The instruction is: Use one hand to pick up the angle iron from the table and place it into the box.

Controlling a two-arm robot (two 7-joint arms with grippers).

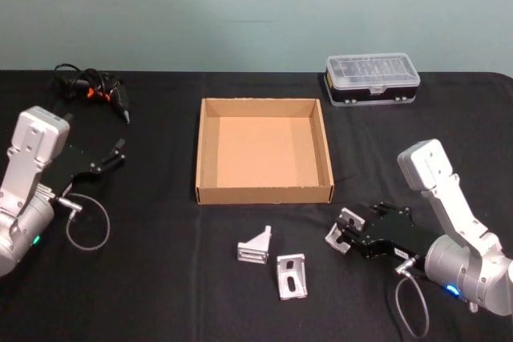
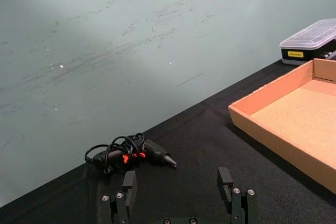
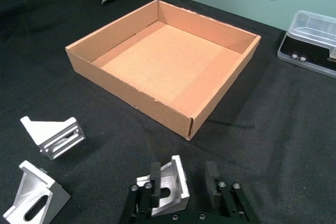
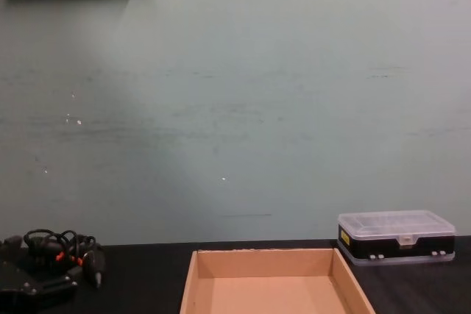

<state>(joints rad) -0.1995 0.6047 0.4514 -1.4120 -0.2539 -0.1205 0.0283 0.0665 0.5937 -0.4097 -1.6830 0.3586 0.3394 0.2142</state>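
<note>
The tan box [image 1: 264, 195] stands open at the table's middle, also seen in the right wrist view [image 3: 131, 100] and the chest view [image 4: 265, 263]. Three silver angle irons lie in front of it on the black table [image 1: 160, 278]. One angle iron [image 1: 343, 230] [image 3: 169, 186] sits between the spread fingers of my right gripper [image 1: 346, 234] [image 3: 182, 184]; one finger [image 3: 154, 181] is against it, the other stands slightly apart. The other two angle irons [image 1: 255, 246] [image 1: 292, 275] lie to its left. My left gripper [image 1: 112, 155] [image 2: 177, 184] hovers open at the far left, holding nothing.
A black case with a clear lid [image 1: 372, 79] sits behind the box to the right. A black tool with an orange trigger and coiled cable [image 1: 100, 90] lies at the back left. Bare tabletop surrounds the box.
</note>
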